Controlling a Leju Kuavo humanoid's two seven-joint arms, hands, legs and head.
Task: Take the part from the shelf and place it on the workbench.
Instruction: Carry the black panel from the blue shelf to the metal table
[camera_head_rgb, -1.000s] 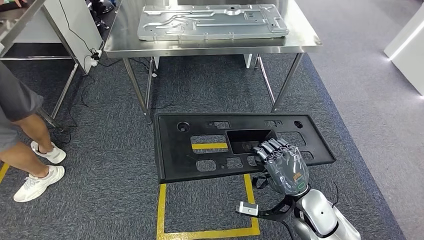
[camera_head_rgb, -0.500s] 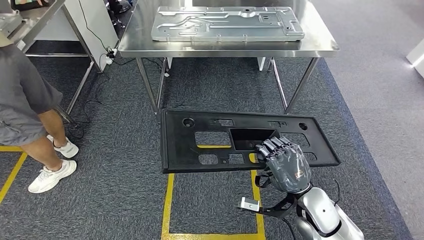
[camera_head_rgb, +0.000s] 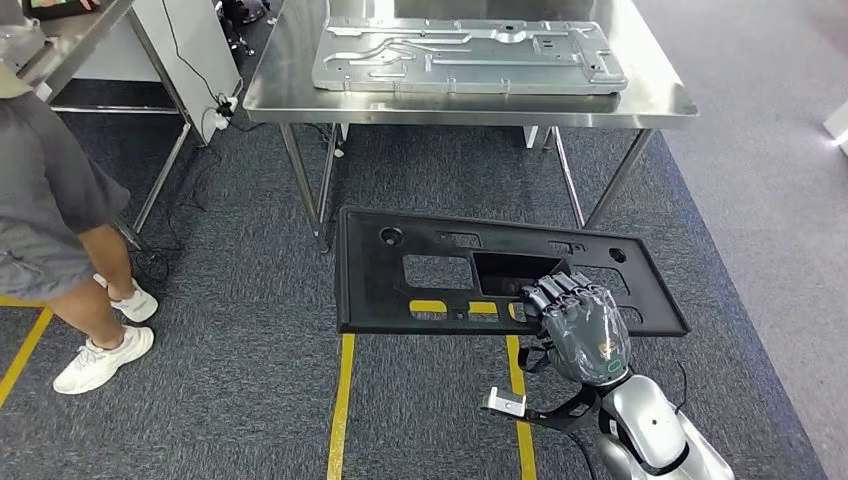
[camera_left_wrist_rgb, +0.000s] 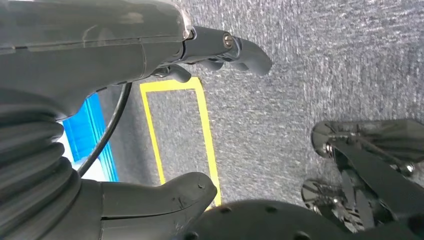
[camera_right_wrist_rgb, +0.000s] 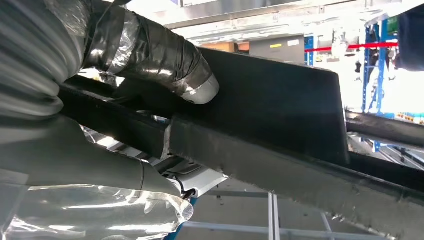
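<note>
The right hand (camera_head_rgb: 582, 325) gripped the black plastic part (camera_head_rgb: 400, 295) at its near edge, fingers (camera_head_rgb: 560, 292) hooked over the rim of a large rectangular cut-out and the part carried flat and level above the grey carpet (camera_head_rgb: 230, 380). The part was a long, shallow panel with several rectangular openings and small round holes near its corners; yellow floor tape (camera_head_rgb: 343, 400) showed through the openings and beneath it. In the right wrist view the taped thumb (camera_right_wrist_rgb: 165, 60) pressed against the dark panel (camera_right_wrist_rgb: 280, 100) from one side, with the other fingers (camera_right_wrist_rgb: 90, 165) closed beneath a rib of it — a firm hold. The left hand (camera_left_wrist_rgb: 150, 125) hung over the carpet, thumb (camera_left_wrist_rgb: 165, 192) and fingers (camera_left_wrist_rgb: 235, 50) apart with nothing between them, a yellow taped square (camera_left_wrist_rgb: 177, 130) on the floor below. Ahead stood the steel workbench (camera_head_rgb: 300, 100), its top carrying a stamped metal plate (camera_head_rgb: 470, 55) that lay flat and took up much of the surface. The black part was short of the bench, near its front legs (camera_head_rgb: 305, 180) — lower than the tabletop in the head view, not touching it. To the left a person (camera_head_rgb: 50, 200) in grey shorts and white trainers (camera_head_rgb: 105, 355) stood on the carpet, well apart from the part. A second table (camera_head_rgb: 60, 45) and trailing cables (camera_head_rgb: 190, 70) sat at the far left.
</note>
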